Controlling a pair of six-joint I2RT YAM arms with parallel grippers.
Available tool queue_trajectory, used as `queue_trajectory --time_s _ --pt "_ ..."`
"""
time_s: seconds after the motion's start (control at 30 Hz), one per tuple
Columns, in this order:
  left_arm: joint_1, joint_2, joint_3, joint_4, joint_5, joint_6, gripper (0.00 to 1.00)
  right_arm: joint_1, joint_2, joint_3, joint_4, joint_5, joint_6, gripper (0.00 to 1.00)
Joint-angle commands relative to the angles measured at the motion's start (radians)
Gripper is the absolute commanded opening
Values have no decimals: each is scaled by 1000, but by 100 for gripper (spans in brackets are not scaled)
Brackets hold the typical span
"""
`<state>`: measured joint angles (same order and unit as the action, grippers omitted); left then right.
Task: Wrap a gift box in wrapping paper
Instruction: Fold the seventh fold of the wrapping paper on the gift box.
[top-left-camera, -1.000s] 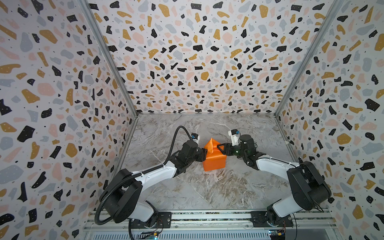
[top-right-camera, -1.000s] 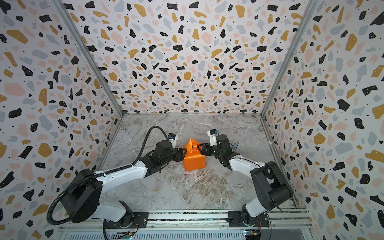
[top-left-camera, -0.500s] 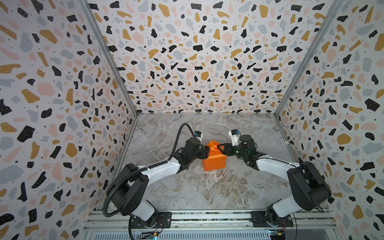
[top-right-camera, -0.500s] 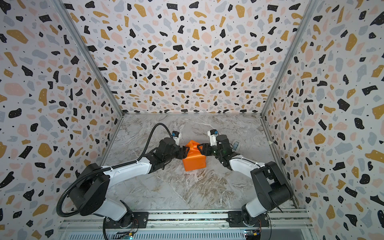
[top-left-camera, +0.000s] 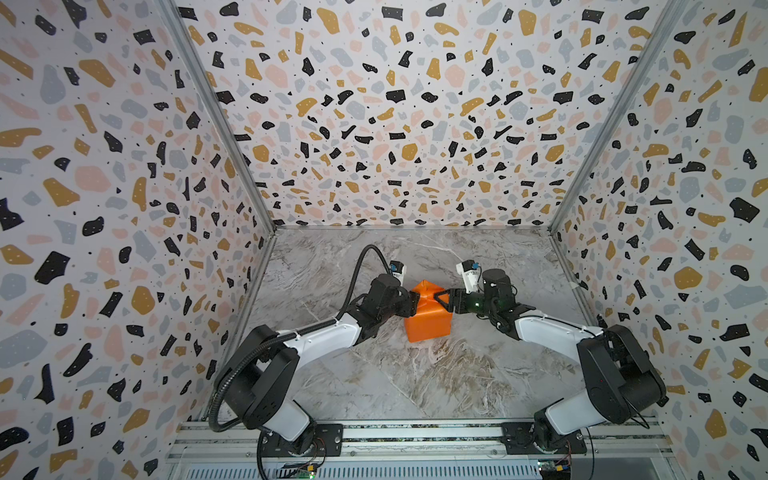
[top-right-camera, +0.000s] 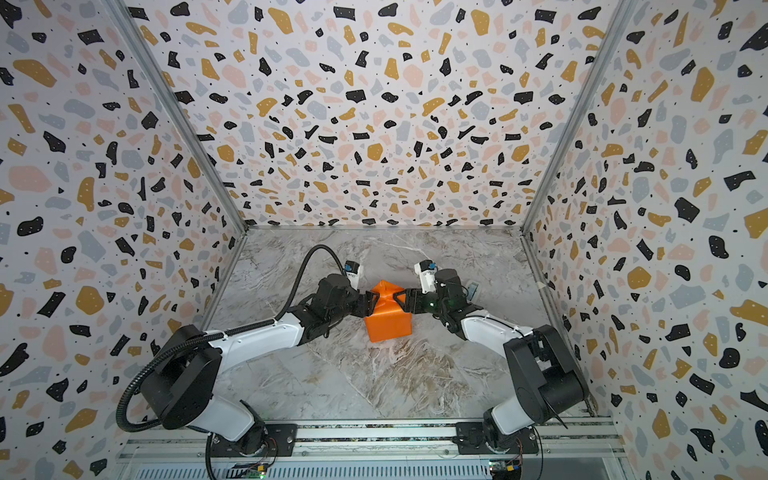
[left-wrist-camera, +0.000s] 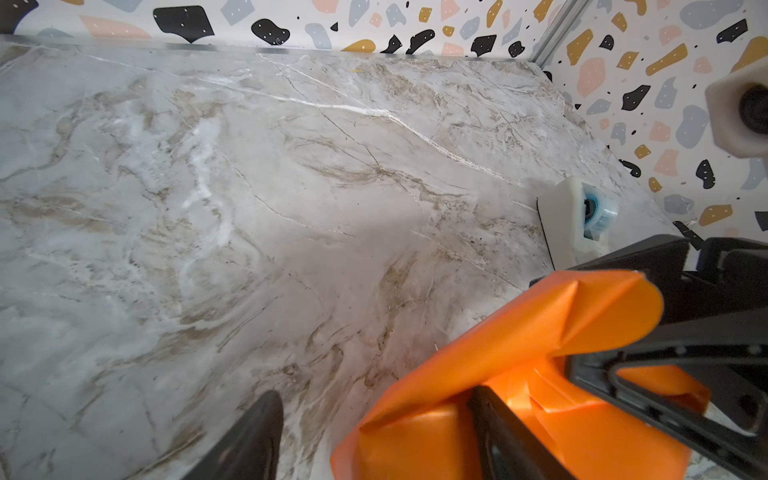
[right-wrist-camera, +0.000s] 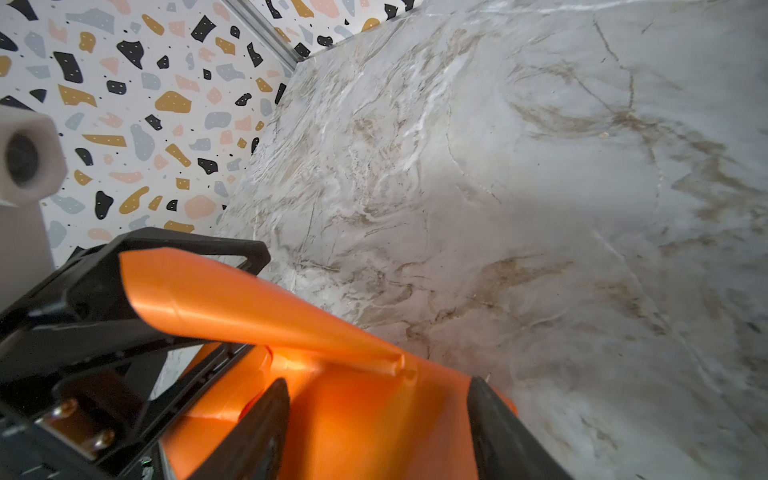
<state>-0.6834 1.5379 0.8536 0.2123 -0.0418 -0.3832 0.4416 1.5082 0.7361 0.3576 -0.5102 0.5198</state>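
On the marble surface (top-left-camera: 415, 386), the folded orange wrapping paper (top-left-camera: 428, 322) is straddled by the left gripper (top-left-camera: 413, 300) and the right gripper (top-left-camera: 441, 300), both jaws spread apart.

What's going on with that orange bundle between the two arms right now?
Both arms are working on a parcel of orange wrapping paper in the middle of the marble table. The left gripper and right gripper meet its upper edge from opposite sides, jaws spread against the paper. The gift box is covered; none of it shows. One folded flap stands up along the far top, not yet flattened.
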Motion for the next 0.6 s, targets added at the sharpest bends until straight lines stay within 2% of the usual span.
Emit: queue_trajectory --time_s 0.0,0.13,0.3,0.57 --pt "2 2 -18 -21 10 35 73 0 9 29 -19 -52 10 71" --pt "3 -3 -18 -21 0 66 76 0 44 45 -17 -66 15 75" --pt "13 -9 -12 -10 18 136 84 -1 83 55 -29 -68 13 76" --pt "41 26 38 -22 76 287 84 -1 90 29 -25 -70 14 75"
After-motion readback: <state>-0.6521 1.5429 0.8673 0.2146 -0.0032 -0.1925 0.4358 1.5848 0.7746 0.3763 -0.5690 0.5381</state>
